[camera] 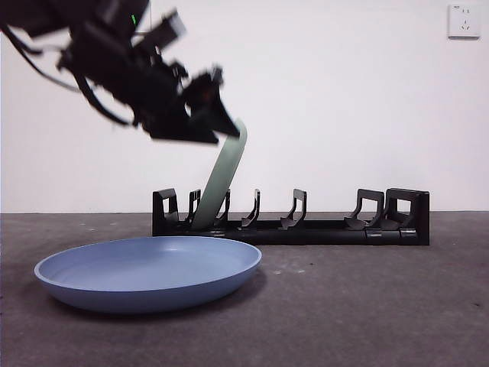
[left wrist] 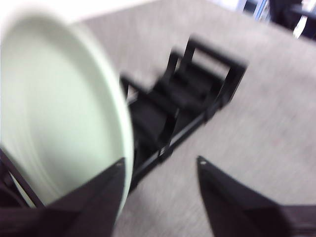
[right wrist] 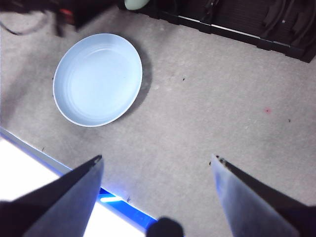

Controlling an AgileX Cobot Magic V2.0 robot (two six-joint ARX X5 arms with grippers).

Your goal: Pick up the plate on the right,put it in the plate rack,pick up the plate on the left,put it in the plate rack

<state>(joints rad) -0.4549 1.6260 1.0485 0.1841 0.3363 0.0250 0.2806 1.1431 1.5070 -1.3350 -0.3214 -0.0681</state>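
Note:
A pale green plate (camera: pixel 225 180) stands on edge, leaning, in the slots at the left end of the black plate rack (camera: pixel 328 229). My left gripper (camera: pixel 218 107) hangs at the plate's top rim. In the left wrist view, which is blurred, the left gripper (left wrist: pixel 160 162) is open, with the green plate (left wrist: pixel 54 103) just outside one jaw and the rack (left wrist: pixel 197 94) beyond. A light blue plate (camera: pixel 149 271) lies flat on the table in front of the rack's left end. My right gripper (right wrist: pixel 157 158) is open and empty, high above the table, looking down on the blue plate (right wrist: pixel 98 79).
The rack's (right wrist: pixel 247 24) middle and right slots hold nothing. A wall socket (camera: pixel 464 21) sits at the upper right of the white wall. A lit white strip with a blue edge (right wrist: pixel 29 163) runs along the table's border near the right gripper.

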